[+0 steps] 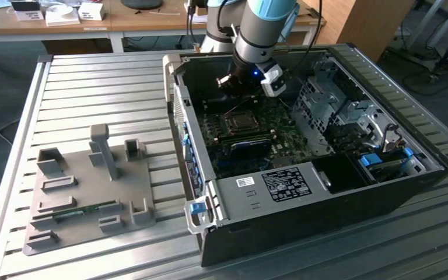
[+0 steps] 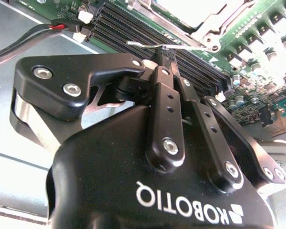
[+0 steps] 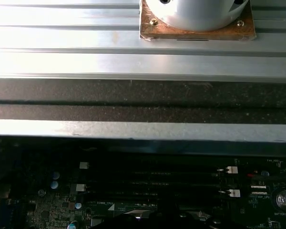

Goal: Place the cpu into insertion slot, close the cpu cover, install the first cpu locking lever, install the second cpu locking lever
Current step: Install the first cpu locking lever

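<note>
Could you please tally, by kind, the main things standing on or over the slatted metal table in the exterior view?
Computer case, lying open: 1
Grey fixture plate: 1
Robot arm, reaching into the case: 1
Total: 3

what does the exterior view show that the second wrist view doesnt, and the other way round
Exterior view: the whole open computer case on the slatted table, a grey fixture plate beside it on the exterior view's left, and the arm above the case.
Second wrist view: the tool up close, shut, with a thin metal lever crossing at its tip. It does not grip the lever.
Both: the tool, the motherboard, and the insertion slot with its silvery cpu cover.
</note>
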